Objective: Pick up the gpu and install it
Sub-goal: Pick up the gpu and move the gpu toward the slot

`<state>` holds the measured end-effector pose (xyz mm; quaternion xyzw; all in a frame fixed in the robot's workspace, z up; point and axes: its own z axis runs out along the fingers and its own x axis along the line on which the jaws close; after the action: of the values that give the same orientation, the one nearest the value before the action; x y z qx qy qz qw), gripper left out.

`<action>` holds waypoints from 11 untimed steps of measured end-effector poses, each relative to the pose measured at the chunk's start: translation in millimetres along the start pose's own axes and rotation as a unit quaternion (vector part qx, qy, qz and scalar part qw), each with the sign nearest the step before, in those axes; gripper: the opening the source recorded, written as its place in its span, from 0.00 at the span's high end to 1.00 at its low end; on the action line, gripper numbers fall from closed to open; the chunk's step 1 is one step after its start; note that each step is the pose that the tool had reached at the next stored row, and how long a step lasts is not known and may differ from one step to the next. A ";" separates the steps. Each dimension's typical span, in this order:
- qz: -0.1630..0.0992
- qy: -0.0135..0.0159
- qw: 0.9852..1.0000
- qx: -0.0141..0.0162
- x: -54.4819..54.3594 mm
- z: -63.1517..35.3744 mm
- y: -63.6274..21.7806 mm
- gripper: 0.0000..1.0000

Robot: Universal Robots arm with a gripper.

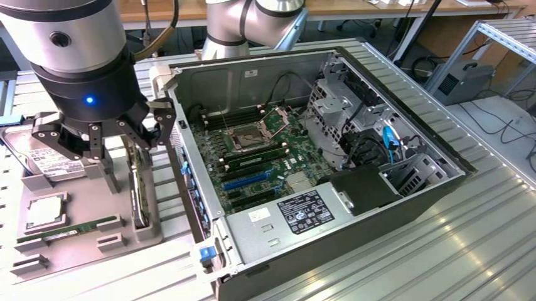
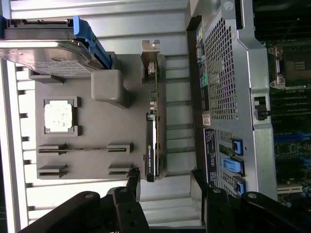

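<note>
The slim black gpu card (image 2: 151, 150) looks like smooth, slightly shiny plastic, and its thin silver end bracket (image 2: 149, 51) is bare metal. The flat grey holder tray (image 2: 97, 126) is dull, matt plastic. The ribbed silver table top (image 1: 435, 251) is shiny metal. The big open computer case (image 1: 243, 241) has dull grey metal walls.

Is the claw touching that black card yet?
Apart. The wrist view shows the gpu between the fingers of the open gripper, with grey tray showing either side.
</note>
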<state>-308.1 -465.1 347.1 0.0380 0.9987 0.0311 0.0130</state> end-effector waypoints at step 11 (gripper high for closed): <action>0.000 0.000 1.000 0.000 0.0 2.1 -0.1 0.46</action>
<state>-308.1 -465.1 344.9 0.0380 0.9987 0.0312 0.0131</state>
